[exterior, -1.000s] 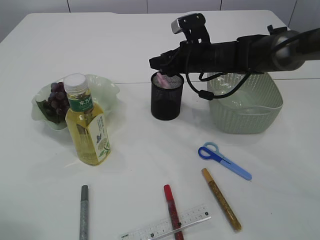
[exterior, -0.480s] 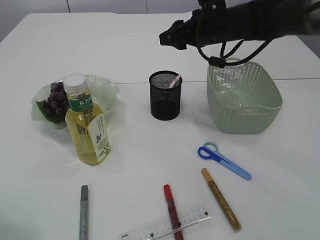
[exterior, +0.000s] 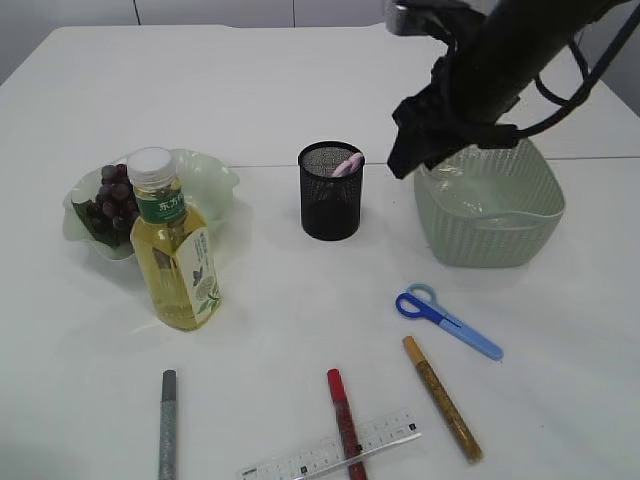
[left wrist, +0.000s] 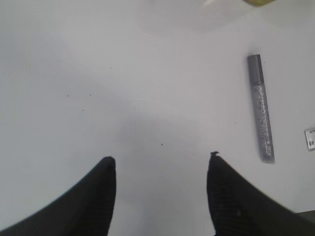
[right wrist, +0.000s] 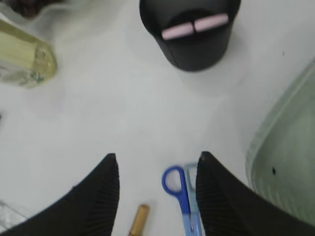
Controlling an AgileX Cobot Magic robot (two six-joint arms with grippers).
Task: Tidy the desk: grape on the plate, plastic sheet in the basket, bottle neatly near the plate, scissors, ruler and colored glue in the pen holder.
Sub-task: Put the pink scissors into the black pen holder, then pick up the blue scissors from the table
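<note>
We are in the sorting stage for the pen holder (exterior: 331,190), which stands between the plate (exterior: 215,180) and the basket (exterior: 490,215) and already has one pink glue stick (right wrist: 195,26) leaning in it. The grapes (exterior: 112,200) sit on the plate and the bottle (exterior: 175,245) stands just beside it, so those parts look done. We cannot make out a plastic sheet in the basket.

Our right pincer (right wrist: 156,194) hangs empty above the surface (exterior: 280,290), jaws well apart, with the scissors (exterior: 448,321) lying almost directly beneath it. Our left pincer (left wrist: 160,191) is also spread open and holds nothing; the silver glue stick (left wrist: 260,108) lies off to one side of it.

We judge the scissors the likeliest next pick. That calls for lowering the right arm, straddling the blue handles or blades, and closing firmly. The gold glue stick (exterior: 442,397), red glue stick (exterior: 345,422) and ruler (exterior: 335,450) wait near the front edge, the red one lying across the ruler.
</note>
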